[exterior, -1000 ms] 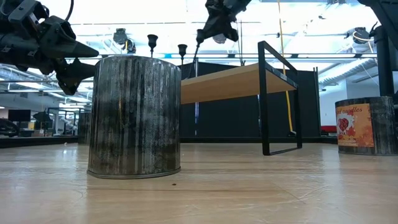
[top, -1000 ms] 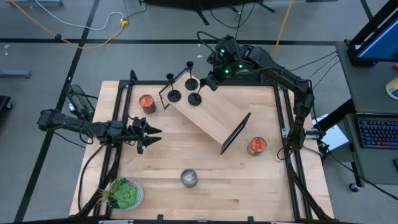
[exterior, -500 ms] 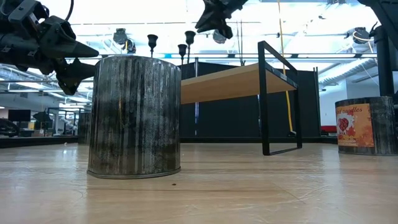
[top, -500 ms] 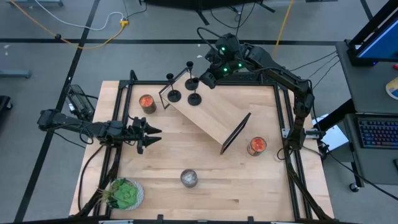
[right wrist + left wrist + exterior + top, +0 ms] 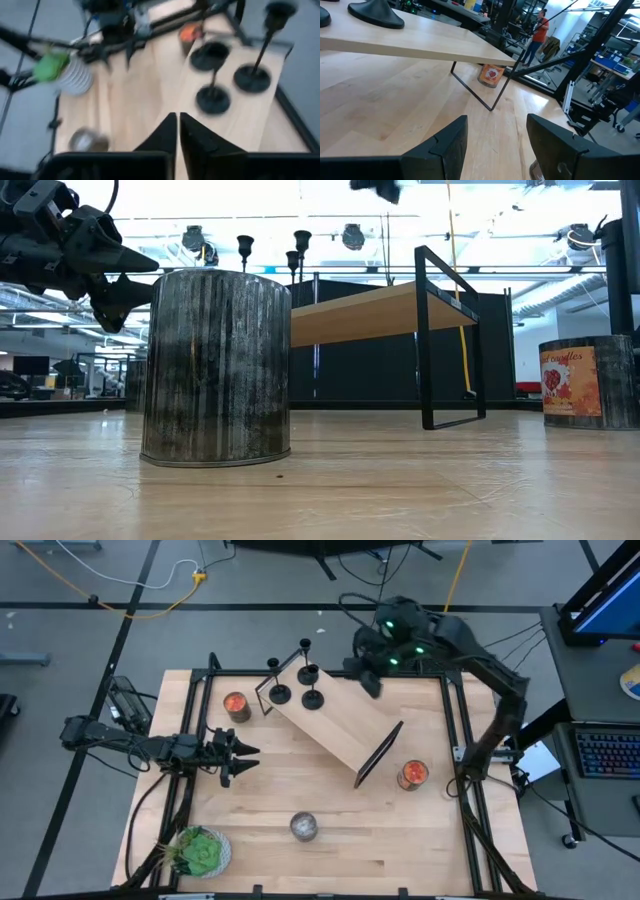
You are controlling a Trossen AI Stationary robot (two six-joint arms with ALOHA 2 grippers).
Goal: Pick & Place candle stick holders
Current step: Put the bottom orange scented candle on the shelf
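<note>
R gripper (image 5: pixel 367 678) empty, fingers pressed together, just off shelf's (image 5: pixel 335 725) far end, nearer than idle L gripper (image 5: pixel 243 757) (fingers apart) to 3 candle stick holders (image 5: pixel 298 681) standing upright, stems vertical, on that end.

Grey floor (image 5: pixel 90 650) crossed by black tape, bright ceiling lights (image 5: pixel 480 200), a desk with keyboard (image 5: pixel 607 752).

Landmark: the shelf (image 5: pixel 335 720), a raised board on black frames crossing the table (image 5: pixel 420 830) diagonally. Its far-left end is crowded by three holders (image 5: pixel 312 698); the rest of its top is bare. An orange jar (image 5: pixel 236 705) stands left of that end, another (image 5: pixel 413 774) right of its near end. A silver jar (image 5: pixel 304 827) and plant (image 5: pixel 198 852) stand well nearer; the board between lies open.
</note>
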